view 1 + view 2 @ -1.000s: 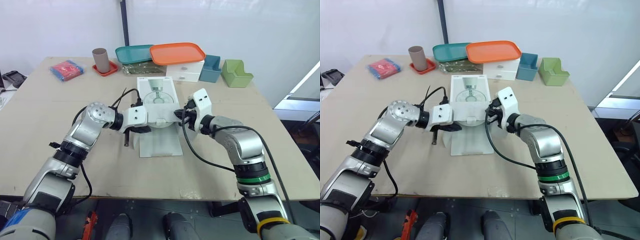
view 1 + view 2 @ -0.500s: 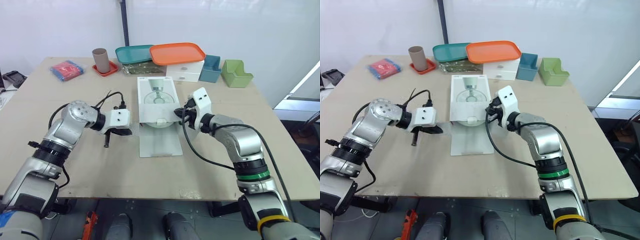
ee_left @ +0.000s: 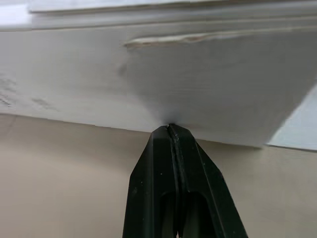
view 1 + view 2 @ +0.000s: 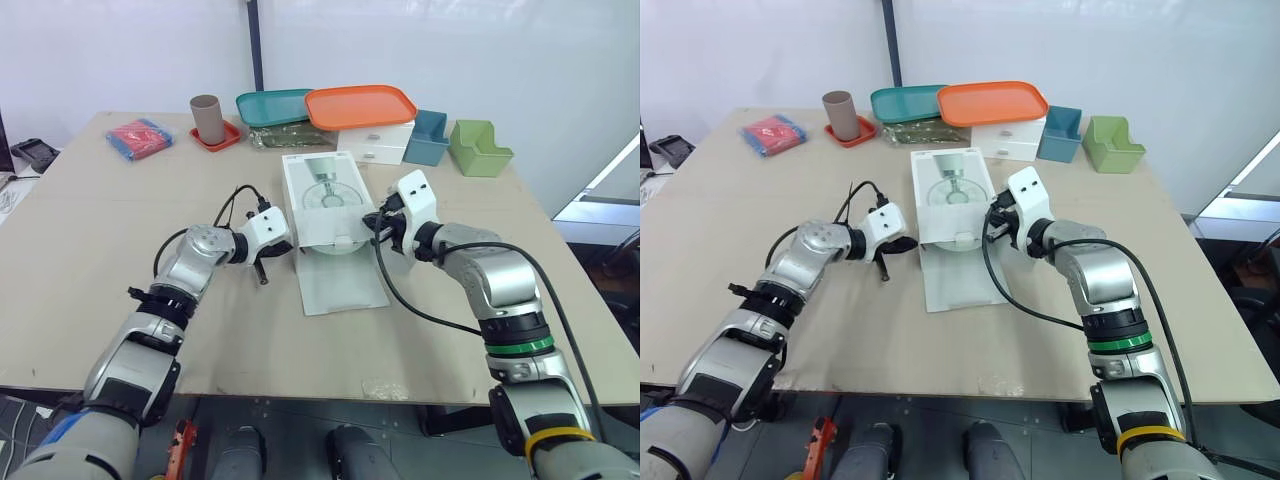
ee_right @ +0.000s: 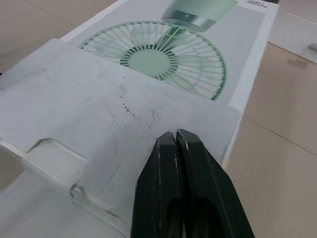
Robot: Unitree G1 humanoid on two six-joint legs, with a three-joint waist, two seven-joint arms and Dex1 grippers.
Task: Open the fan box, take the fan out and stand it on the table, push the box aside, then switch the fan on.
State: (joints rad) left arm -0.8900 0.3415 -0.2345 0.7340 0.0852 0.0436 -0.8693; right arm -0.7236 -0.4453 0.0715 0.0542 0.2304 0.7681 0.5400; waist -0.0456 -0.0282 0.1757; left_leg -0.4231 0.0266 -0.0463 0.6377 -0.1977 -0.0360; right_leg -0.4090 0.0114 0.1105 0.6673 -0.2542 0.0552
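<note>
Left arm reaches forward over the table (image 4: 90, 230), elbow bent, forearm angled inward. The left gripper (image 3: 171, 130) has its fingers pressed fully together, holding nothing, with the tip touching the left side wall of the box (image 4: 322, 195). Right arm is bent at the elbow, forearm turned inward. The right gripper (image 5: 176, 135) is also fully closed with nothing seen between the fingers, and is poised over the grey flap (image 5: 124, 124) at the box's right near corner. The box lies flat at mid-table, fan picture upward, its front panel (image 4: 343, 285) folded down onto the table toward the robot. A pale rounded shape shows at the open end; whether it is the fan cannot be told. The surface is a beige tabletop before a plain white wall. Along the far edge stand a red packet (image 4: 137, 134), a brown cup (image 4: 207, 118), a teal tray (image 4: 275, 106), an orange tray (image 4: 361, 105), a blue bin (image 4: 428, 138) and a green bin (image 4: 480, 148). Half a second ago the left gripper stood well apart from the box, out to the left; it is now back against it. The right gripper is at the same corner as before.
</note>
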